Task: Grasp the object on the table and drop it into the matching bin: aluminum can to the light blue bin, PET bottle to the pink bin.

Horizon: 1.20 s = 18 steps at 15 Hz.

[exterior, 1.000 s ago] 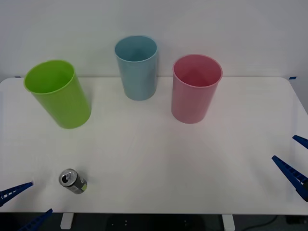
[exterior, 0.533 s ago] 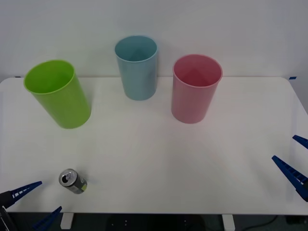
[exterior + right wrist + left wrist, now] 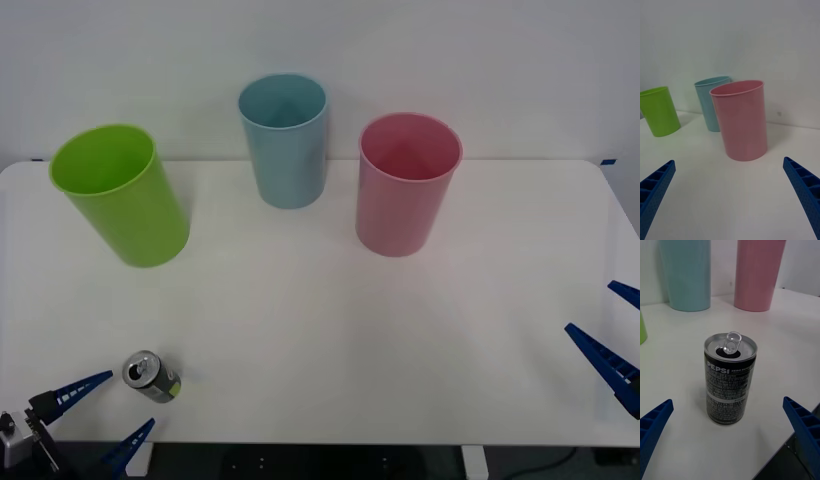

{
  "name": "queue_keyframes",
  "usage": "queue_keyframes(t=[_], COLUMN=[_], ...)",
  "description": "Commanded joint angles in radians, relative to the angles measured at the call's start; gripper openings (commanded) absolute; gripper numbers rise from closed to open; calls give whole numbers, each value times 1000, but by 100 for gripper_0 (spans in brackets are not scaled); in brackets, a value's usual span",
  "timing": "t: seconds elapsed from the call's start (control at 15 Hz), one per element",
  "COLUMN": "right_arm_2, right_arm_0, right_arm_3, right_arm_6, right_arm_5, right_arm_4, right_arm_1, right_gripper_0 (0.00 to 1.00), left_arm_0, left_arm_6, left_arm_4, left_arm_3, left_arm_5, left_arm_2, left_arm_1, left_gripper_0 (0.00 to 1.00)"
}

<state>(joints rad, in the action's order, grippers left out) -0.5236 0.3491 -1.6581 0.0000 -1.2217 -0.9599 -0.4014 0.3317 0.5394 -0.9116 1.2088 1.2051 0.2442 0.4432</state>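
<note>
A small dark grey aluminum can (image 3: 152, 377) with a silver pull-tab top stands upright near the front left corner of the white table (image 3: 320, 330); the left wrist view shows the can (image 3: 730, 380) close up, upright. My left gripper (image 3: 105, 412) is open just left of and in front of the can, its fingers apart and not touching it. The light blue bin (image 3: 285, 140) stands at the back centre, the pink bin (image 3: 405, 183) to its right. My right gripper (image 3: 610, 335) waits open at the table's right edge, facing the pink bin (image 3: 741, 120).
A lime green bin (image 3: 122, 195) stands at the back left, and shows too in the right wrist view (image 3: 658, 110). The table's front edge runs just in front of the can. Bare white tabletop lies between the can and the bins.
My left gripper has moved right along the table's front edge, closing in on the can. The can, the bins and the right gripper have not moved.
</note>
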Motion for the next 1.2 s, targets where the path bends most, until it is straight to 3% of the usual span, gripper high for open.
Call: queue_keyframes(t=[0.07, 0.33, 0.67, 1.2], right_arm_2=[0, 0, 0, 0], right_arm_0=[0, 0, 0, 0], right_arm_3=[0, 0, 0, 0], right_arm_6=[0, 0, 0, 0], right_arm_5=[0, 0, 0, 0], right_arm_4=[0, 0, 0, 0], right_arm_1=[0, 0, 0, 0], right_gripper_0=[100, 100, 100, 100], left_arm_0=[-16, -37, -129, -166], left_arm_6=[7, 13, 48, 56], left_arm_4=[-18, -36, -49, -56], left_arm_3=[-2, -3, -121, -127], left_arm_5=[-13, -36, -21, -33], left_arm_2=[0, 0, 0, -11], left_arm_1=[-38, -70, -74, -95], left_gripper_0=[100, 100, 100, 100])
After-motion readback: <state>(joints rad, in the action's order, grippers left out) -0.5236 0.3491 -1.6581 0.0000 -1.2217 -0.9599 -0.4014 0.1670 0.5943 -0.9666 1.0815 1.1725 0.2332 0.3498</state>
